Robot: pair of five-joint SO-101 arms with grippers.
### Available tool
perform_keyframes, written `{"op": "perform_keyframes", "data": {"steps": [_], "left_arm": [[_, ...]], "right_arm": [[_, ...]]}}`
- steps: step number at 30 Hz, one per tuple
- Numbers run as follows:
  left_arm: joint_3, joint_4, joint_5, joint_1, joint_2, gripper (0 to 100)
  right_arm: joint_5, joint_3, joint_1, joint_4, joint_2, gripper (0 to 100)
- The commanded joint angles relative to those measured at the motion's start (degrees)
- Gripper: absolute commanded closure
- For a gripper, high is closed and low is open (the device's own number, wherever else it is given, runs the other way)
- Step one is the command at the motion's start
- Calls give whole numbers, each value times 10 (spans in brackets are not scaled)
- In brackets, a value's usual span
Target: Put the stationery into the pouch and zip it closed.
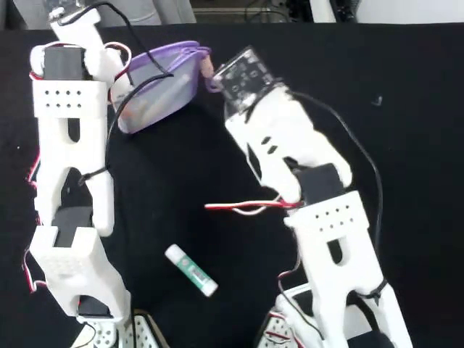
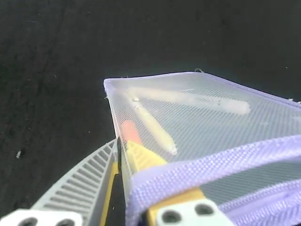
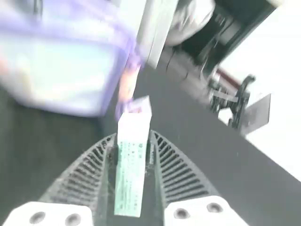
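One pouch [image 2: 202, 122], left gripper [image 2: 123, 150] clamped on edge; inside two white pens [image 2: 188, 100], one orange item [image 2: 130, 133]. Right gripper [image 3: 132, 136] clamped on one white-green stick [image 3: 130, 174]; second stick [image 1: 190, 270] on table [image 1: 406, 145]. Print unreadable.

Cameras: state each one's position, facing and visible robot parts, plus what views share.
High view: above the table, facing down; both arms show.
Left wrist view: on left arm, past left gripper shut on pouch.
Right wrist view: on right arm, past right gripper holding a stick, toward pouch.
All three share the pouch.
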Motion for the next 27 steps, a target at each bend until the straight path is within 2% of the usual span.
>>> {"op": "perform_keyframes", "data": {"steps": [1,6,11,16,21,27], "left_arm": [[-5,7,-4,20,-2,970],[-7,7,-4,26,-2,970],[-5,7,-4,28,-2,970],[-5,6,-25,25,2,970],[-5,6,-28,25,4,970],[-5,6,-28,25,3,970]], "right_arm": [[-83,-32,10,-120,-2,988],[-187,-8,8,-275,-2,988],[-273,62,-1,-480,2,988],[-324,153,-31,-672,3,988],[-322,196,-74,-760,19,988],[-324,156,-78,-811,142,988]]}}
